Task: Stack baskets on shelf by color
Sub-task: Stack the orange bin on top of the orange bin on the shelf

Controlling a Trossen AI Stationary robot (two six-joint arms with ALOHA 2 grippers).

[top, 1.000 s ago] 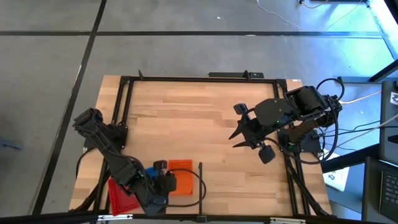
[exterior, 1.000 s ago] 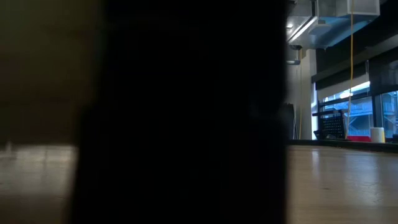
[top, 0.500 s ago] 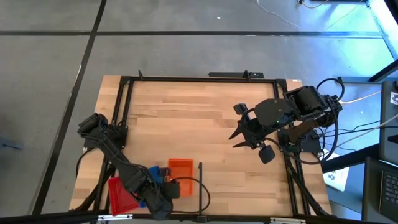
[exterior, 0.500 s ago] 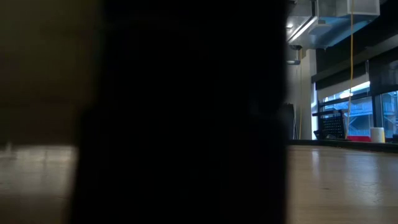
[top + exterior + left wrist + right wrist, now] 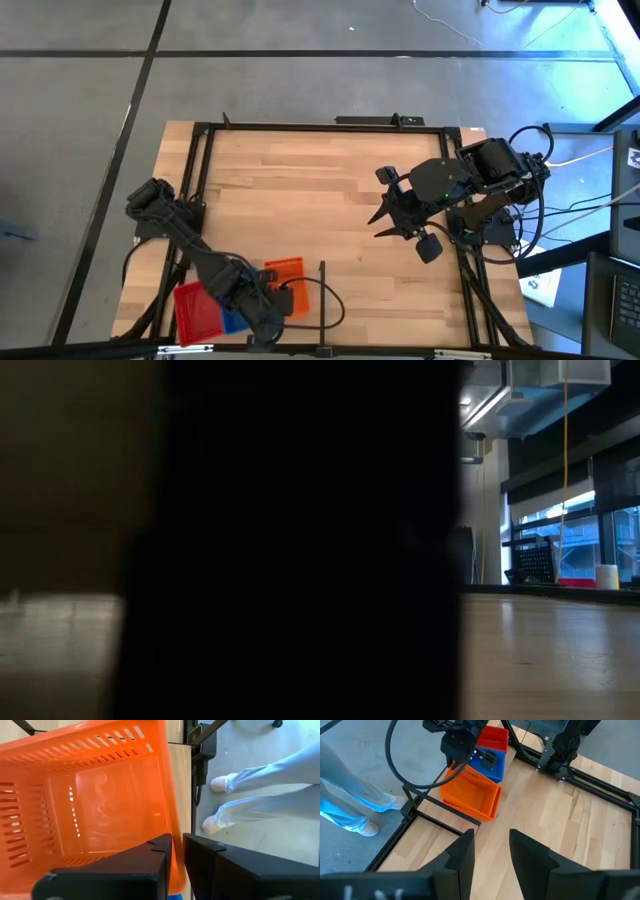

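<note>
Left gripper (image 5: 177, 851) pinches the orange basket's (image 5: 90, 795) wall at the high view's bottom left. Right gripper (image 5: 491, 851) waits open, right of middle.

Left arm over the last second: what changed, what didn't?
The left gripper pulled back from over the orange basket toward the table's near edge, and its jaws, straddling the basket's wall in the left wrist view, are nearly shut. The orange basket shifted slightly. The red basket, blue basket and raised right gripper stayed put.
</note>
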